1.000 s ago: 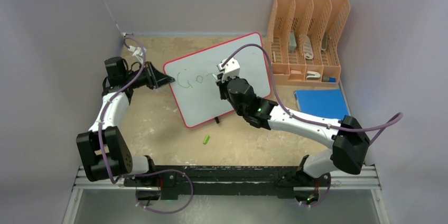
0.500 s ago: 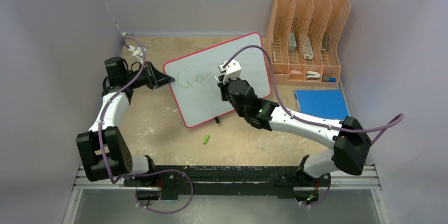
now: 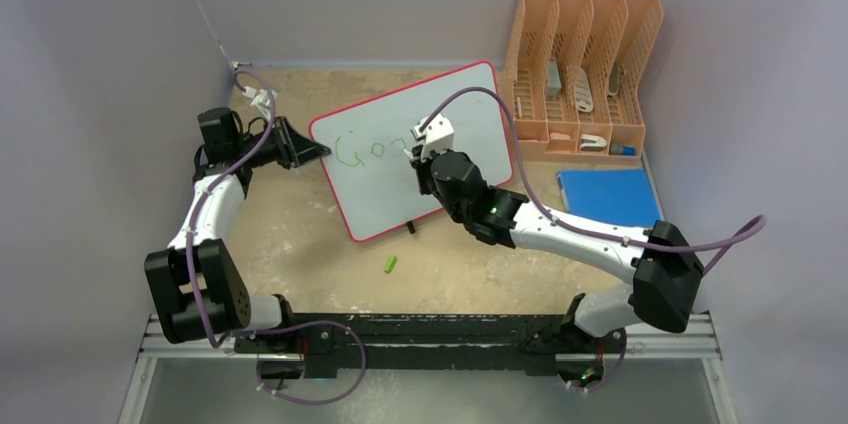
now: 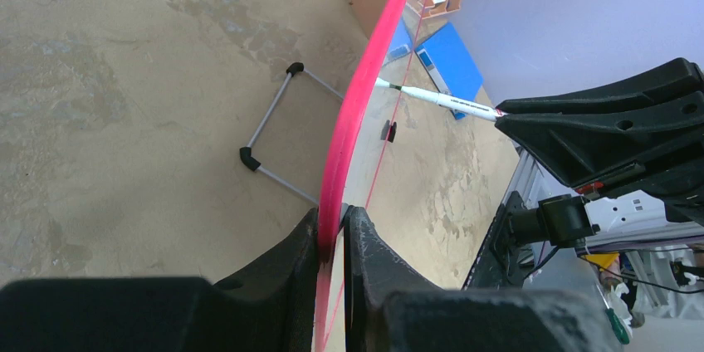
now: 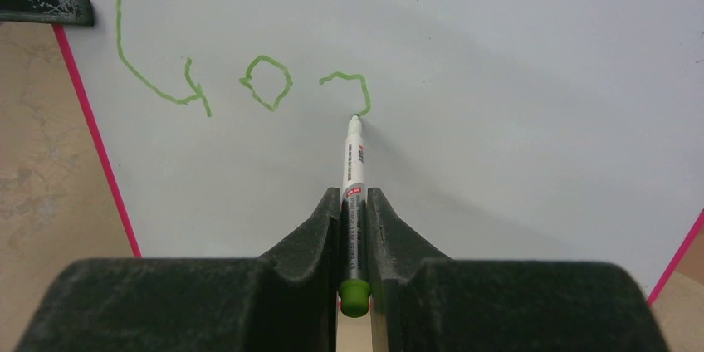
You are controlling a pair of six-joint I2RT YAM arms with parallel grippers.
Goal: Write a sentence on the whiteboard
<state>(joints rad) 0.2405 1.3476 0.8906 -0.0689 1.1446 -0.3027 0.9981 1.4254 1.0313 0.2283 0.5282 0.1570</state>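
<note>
While clamped in R end effector [image 5: 354, 194], marker [image 5: 354, 161] tip on whiteboard [image 5: 515, 78] at sentence [image 5: 246, 80].

In the top view the fingers of the right gripper [image 5: 354, 202] and most of the marker [image 5: 355, 153] are hidden under the wrist [image 3: 455, 174], but the green letters [image 5: 266, 82] are in view. In the right wrist view the whiteboard [image 3: 372, 199] is cut off at the top and right edges, and only a corner of the left gripper [image 4: 334, 221] is seen. From the left wrist the board is seen edge-on, so nothing can be read. The contents of the orange rack [image 3: 528, 34] and a small black piece [image 3: 411, 228] are too small to be told.
</note>
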